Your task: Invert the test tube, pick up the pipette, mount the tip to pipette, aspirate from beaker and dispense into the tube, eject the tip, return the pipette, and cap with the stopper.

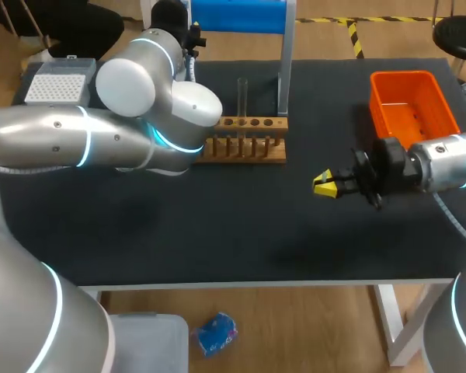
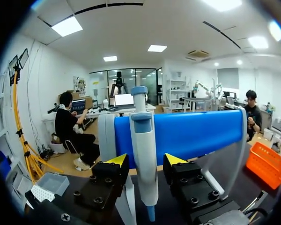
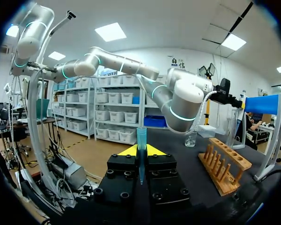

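Observation:
In the left wrist view a white pipette (image 2: 143,131) with a blue top hangs on the blue stand (image 2: 192,133). My left gripper (image 2: 146,161) is part open around its body, one finger on each side. In the head view my left arm hides that gripper and the pipette. My right gripper (image 1: 324,185) hovers over the table right of the middle. It is shut on a small teal pipette tip (image 3: 141,140) that stands upright between its fingers. A clear test tube (image 1: 241,95) stands upright in the wooden rack (image 1: 245,144). A small glass beaker (image 3: 191,139) sits beyond the rack.
An orange bin (image 1: 412,105) stands at the back right. A tip box (image 1: 56,87) sits at the back left. The blue stand (image 1: 237,15) rises behind the rack, with a grey post beside the test tube.

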{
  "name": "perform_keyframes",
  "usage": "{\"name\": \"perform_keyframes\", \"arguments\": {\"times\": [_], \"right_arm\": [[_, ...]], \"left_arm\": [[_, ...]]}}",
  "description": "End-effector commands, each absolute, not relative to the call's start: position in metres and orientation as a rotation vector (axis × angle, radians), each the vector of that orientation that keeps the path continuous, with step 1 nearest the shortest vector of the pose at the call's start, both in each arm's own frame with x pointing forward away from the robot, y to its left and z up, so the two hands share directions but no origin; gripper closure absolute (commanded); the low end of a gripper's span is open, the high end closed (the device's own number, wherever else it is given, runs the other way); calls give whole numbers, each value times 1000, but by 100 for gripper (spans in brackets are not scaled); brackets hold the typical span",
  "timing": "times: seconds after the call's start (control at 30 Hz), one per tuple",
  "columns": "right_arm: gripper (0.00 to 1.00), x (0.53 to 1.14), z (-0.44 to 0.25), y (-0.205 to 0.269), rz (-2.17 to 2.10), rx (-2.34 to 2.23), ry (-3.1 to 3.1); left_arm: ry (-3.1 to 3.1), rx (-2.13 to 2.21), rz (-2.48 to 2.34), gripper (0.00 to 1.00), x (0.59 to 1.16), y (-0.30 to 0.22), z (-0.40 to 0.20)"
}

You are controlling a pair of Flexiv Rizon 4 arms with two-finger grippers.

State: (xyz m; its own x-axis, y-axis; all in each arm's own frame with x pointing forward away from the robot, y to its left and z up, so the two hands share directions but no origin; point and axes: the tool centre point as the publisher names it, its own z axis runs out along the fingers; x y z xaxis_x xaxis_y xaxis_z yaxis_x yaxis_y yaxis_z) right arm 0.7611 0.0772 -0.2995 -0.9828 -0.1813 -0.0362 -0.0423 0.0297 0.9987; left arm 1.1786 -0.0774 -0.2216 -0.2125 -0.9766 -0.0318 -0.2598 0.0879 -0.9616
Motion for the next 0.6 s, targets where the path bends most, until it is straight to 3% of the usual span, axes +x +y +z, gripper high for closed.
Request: {"name": "perform_keyframes", "arguments": {"times": [0.03,0.6], "right_arm": [[100,761,-300,77,-2107,239,-2179],[100,761,-300,77,-2107,239,-2179]], "left_arm": [[1587,-1259,-1163,53,1185,-79,-223],[1571,-1264,-1145,57,1193,-78,-225]]}}
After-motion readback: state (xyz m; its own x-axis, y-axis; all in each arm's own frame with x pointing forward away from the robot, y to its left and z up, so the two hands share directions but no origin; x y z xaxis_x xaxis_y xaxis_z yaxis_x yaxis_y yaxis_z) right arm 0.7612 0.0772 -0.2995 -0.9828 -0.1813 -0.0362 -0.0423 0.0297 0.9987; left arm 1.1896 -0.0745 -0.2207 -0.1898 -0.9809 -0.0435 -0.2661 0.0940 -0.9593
